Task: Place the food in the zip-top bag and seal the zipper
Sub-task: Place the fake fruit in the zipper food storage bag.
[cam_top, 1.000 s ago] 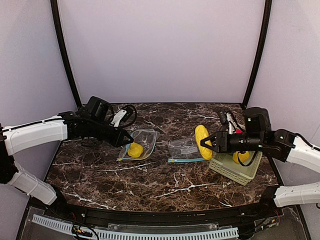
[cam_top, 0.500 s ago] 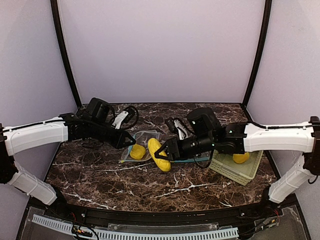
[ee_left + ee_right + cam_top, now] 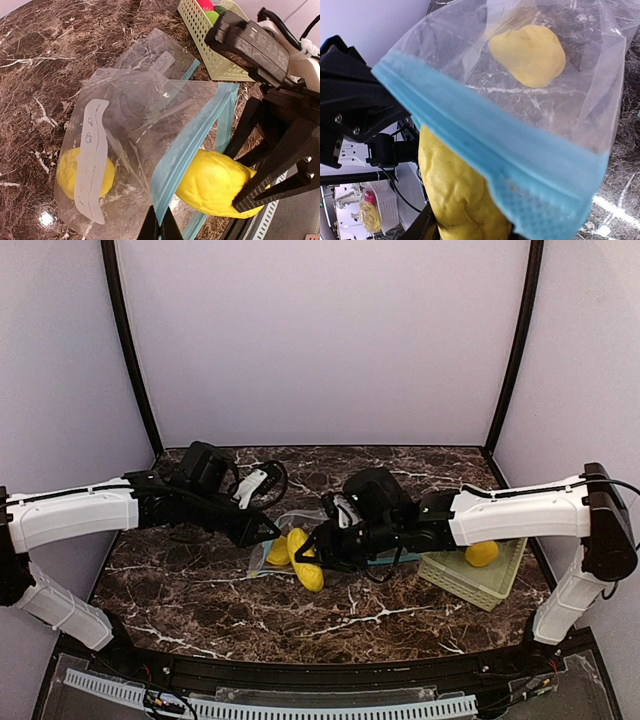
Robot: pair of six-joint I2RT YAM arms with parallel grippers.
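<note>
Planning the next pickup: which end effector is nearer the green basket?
Right. The right end effector, holding the long yellow piece at the bag mouth, lies toward the basket; the left end effector pinches the bag, farther off.

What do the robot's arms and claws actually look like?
The left arm and right arm have smooth white shells on their long segments and black joints. The left gripper and right gripper are matte black, each with two flat, angular fingers. Black cables loop by the wrists.
</note>
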